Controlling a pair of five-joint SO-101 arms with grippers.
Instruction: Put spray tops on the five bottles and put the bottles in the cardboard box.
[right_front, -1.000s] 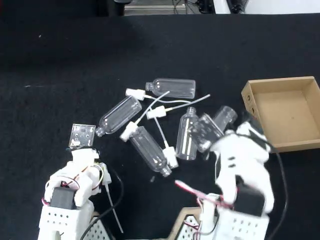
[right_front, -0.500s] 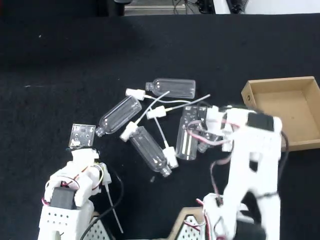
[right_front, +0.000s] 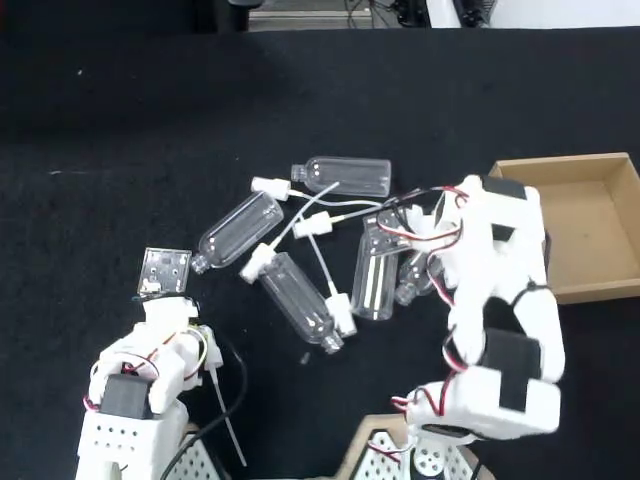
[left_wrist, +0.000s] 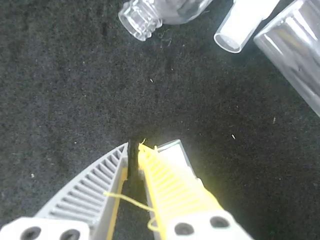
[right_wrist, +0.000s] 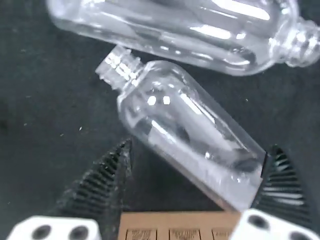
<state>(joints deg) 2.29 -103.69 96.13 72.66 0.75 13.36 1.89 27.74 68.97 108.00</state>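
Observation:
Several clear bottles lie uncapped in a cluster mid-table: one at the back (right_front: 345, 176), one on the left (right_front: 240, 228), one in the middle (right_front: 298, 297) and one (right_front: 375, 270) beside my right arm. White spray tops (right_front: 312, 225) with thin tubes lie among them. My right gripper (right_front: 425, 262) hangs low over a further bottle (right_wrist: 185, 132), open, one finger on either side of it (right_wrist: 200, 150). The cardboard box (right_front: 600, 170) stands at the right. My left gripper (left_wrist: 136, 147) is shut, low over bare cloth near the left bottle's neck (left_wrist: 140, 20).
A loose thin white tube (right_front: 228, 415) lies beside my left arm's base. The box's rim (right_wrist: 175, 225) is close behind my right gripper. Black cloth covers the table, with open space at the back and far left.
My right arm has come down over the bottles beside the box, its gripper has opened, and now straddles one bottle. The left arm has not moved.

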